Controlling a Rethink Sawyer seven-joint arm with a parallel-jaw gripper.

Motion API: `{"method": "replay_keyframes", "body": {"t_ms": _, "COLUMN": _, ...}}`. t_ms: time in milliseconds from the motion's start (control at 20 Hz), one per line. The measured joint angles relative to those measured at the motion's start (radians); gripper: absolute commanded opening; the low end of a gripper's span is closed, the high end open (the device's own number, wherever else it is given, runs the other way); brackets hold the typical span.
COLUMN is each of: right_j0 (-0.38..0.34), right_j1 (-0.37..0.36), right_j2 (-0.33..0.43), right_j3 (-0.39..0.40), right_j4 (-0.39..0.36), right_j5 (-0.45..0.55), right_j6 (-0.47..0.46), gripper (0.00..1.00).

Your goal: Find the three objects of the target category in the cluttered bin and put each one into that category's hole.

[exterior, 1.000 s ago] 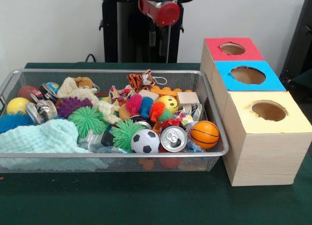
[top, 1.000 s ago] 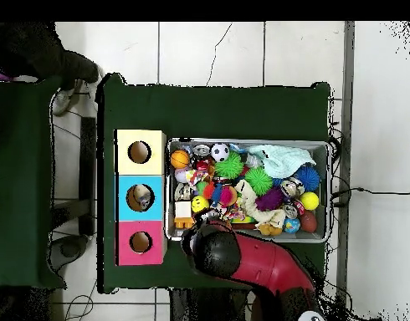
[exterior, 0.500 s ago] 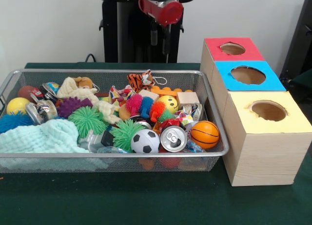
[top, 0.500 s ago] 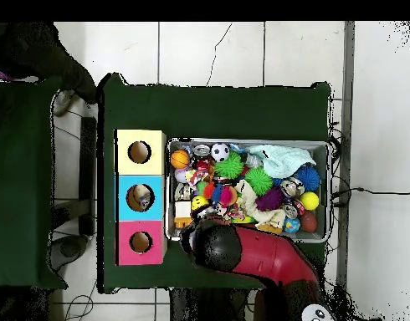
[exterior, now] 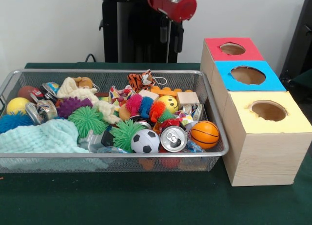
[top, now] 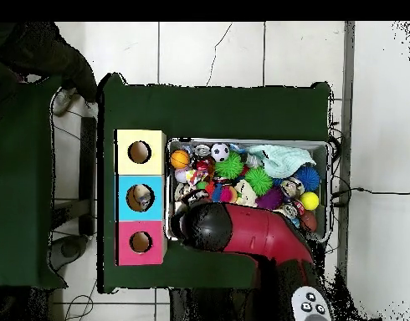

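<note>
The bin (exterior: 112,155) is a wide silver mesh basket full of toys; it also shows in the overhead view (top: 247,142). A see-through wrinkly bottle (exterior: 95,141) lies at its front, between the green spiky balls. Another clear bottle (exterior: 194,111) lies by the wooden block at the right. A scrap with blue on it (exterior: 193,147) peeks out under the basketball. My gripper (exterior: 171,36) hangs open and empty high above the bin's far right edge. In the overhead view the red arm (top: 242,238) hides it.
Three wooden boxes with round holes stand beside the bin: red (exterior: 214,45), blue (exterior: 224,71), yellow (exterior: 243,113). In the overhead view something pale lies in the blue box's hole (top: 141,197). A drink can (exterior: 172,138), soccer ball (exterior: 145,141), basketball (exterior: 204,134) and cloth (exterior: 44,137) fill the bin. A person's dark trouser leg shows top left.
The arm has swung toward the boxes, rightward in the front view, and now reaches over the bin's corner in the overhead view. The bin's contents have not moved.
</note>
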Motion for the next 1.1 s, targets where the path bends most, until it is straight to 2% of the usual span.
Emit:
{"method": "replay_keyframes", "body": {"t_ms": 500, "right_j0": 0.069, "right_j1": 0.084, "right_j2": 0.001, "right_j3": -0.166, "right_j4": -0.001, "right_j5": 0.015, "right_j6": 0.0, "gripper": 1.0}}
{"method": "replay_keyframes", "body": {"t_ms": 1100, "right_j0": 0.063, "right_j1": 0.167, "right_j2": 0.009, "right_j3": -0.277, "right_j4": -0.023, "right_j5": 0.015, "right_j6": 0.0, "gripper": 1.0}}
